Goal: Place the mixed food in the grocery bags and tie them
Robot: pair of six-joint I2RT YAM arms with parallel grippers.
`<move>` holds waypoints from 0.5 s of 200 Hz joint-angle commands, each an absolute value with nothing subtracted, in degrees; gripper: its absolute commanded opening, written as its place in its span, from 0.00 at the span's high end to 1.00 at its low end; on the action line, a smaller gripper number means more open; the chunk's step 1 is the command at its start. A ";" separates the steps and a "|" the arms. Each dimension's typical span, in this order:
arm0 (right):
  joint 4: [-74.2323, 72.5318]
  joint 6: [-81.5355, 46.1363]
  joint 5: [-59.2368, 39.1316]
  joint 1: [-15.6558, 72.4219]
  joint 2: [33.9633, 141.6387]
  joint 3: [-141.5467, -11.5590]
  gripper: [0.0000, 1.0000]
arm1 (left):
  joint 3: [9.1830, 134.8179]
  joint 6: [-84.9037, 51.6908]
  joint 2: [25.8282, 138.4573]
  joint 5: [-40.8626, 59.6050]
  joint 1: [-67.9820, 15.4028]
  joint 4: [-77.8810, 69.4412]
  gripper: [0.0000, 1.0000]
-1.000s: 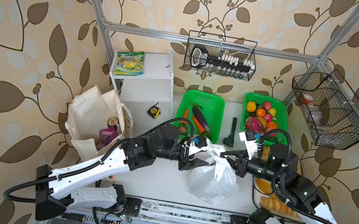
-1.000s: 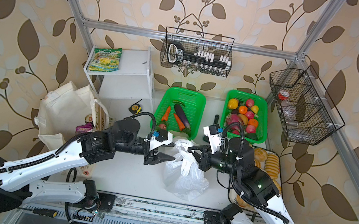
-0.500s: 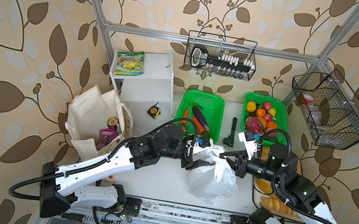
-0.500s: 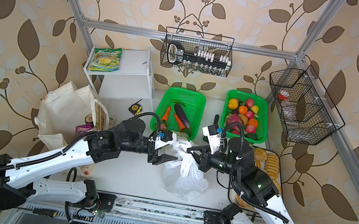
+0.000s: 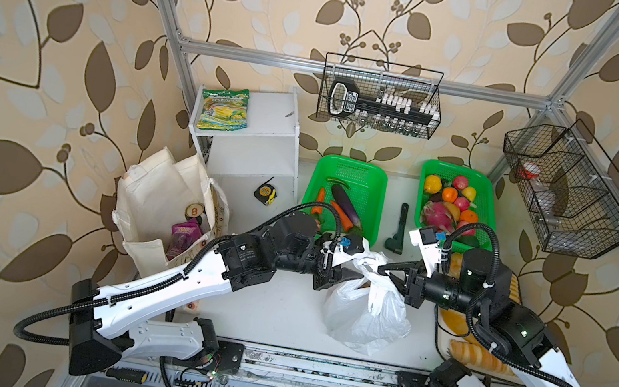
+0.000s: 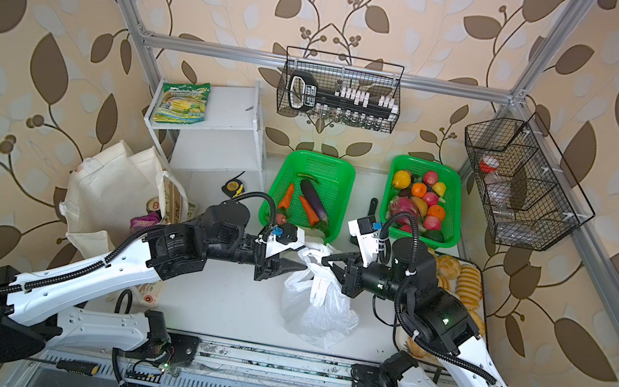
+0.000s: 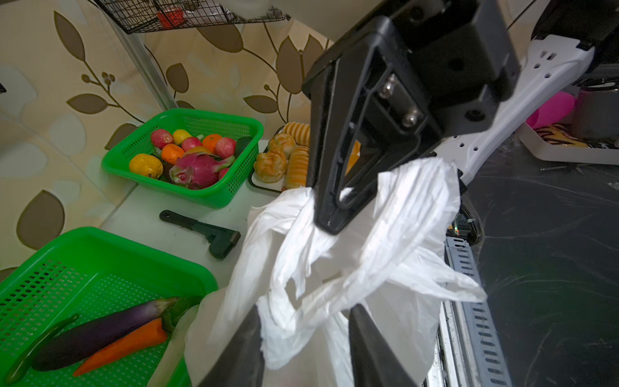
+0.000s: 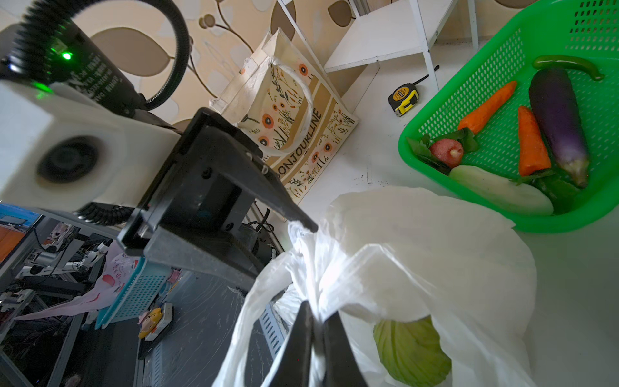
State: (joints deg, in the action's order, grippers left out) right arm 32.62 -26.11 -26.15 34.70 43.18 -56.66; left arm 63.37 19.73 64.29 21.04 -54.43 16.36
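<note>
Altogether one tote (image 5: pixel 155 199), one plastic bag (image 5: pixel 364 317).

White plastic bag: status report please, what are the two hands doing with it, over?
Right hand shut on white plastic bag, at its top. Left hand astride the bunched plastic, grip unclear. Cabbage inside; no finished knot visible. Nothing blocking.

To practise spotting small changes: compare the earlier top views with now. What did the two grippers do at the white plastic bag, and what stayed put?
The left gripper pushed rightwards to the white plastic bag, and its open jaws now straddle a handle loop without pinching it. The right gripper stayed shut on the bag's plastic. The bag and the canvas tote did not move.
</note>
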 commanded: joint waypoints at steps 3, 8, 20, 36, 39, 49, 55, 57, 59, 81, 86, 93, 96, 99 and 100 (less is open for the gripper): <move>31.06 -25.68 -26.79 34.56 43.13 -56.23 0.91 | 66.17 19.86 65.20 22.68 -55.10 17.65 0.74; 31.03 -25.69 -26.87 34.54 43.02 -56.24 0.91 | 66.27 19.86 65.30 22.68 -55.17 17.59 0.79; 31.11 -25.82 -27.02 34.58 42.96 -56.19 0.90 | 66.52 19.86 65.71 22.76 -55.28 17.55 0.88; 30.71 -26.01 -27.76 34.58 42.61 -56.00 0.90 | 66.86 19.50 66.62 22.15 -55.43 17.39 0.99; 30.55 -26.13 -27.84 34.56 42.55 -56.07 0.90 | 66.85 19.28 66.88 22.00 -55.44 17.39 1.00; 30.04 -26.27 -28.52 34.58 42.20 -55.99 0.89 | 66.99 18.71 67.76 22.24 -55.55 17.40 1.00; 29.64 -26.37 -29.05 34.62 42.03 -55.90 0.89 | 66.97 18.36 68.31 22.60 -55.70 17.09 1.00; 29.52 -26.43 -29.15 34.56 41.97 -55.90 0.89 | 66.93 18.19 68.45 22.66 -55.72 16.93 1.00; 29.40 -26.49 -29.30 34.61 41.89 -55.79 0.89 | 66.90 17.97 68.64 22.74 -55.77 16.76 1.00; 28.57 -26.88 -31.55 34.60 41.62 -55.53 0.87 | 66.47 15.93 70.11 23.20 -56.60 13.58 1.00; 28.48 -26.96 -31.79 34.57 41.59 -55.36 0.86 | 66.36 15.45 70.34 23.27 -56.81 12.64 1.00; 28.44 -27.11 -32.12 34.58 41.75 -55.34 0.86 | 66.25 14.98 70.63 23.49 -57.00 11.40 1.00; 28.46 -27.10 -32.18 34.55 41.74 -55.28 0.85 | 66.27 14.86 70.72 23.59 -57.04 10.96 1.00; 28.47 -27.07 -32.18 34.55 41.71 -55.27 0.85 | 66.27 14.71 70.82 23.64 -57.05 10.60 1.00; 28.48 -27.12 -32.26 34.55 41.69 -55.23 0.85 | 66.31 14.65 70.88 23.73 -57.09 10.44 1.00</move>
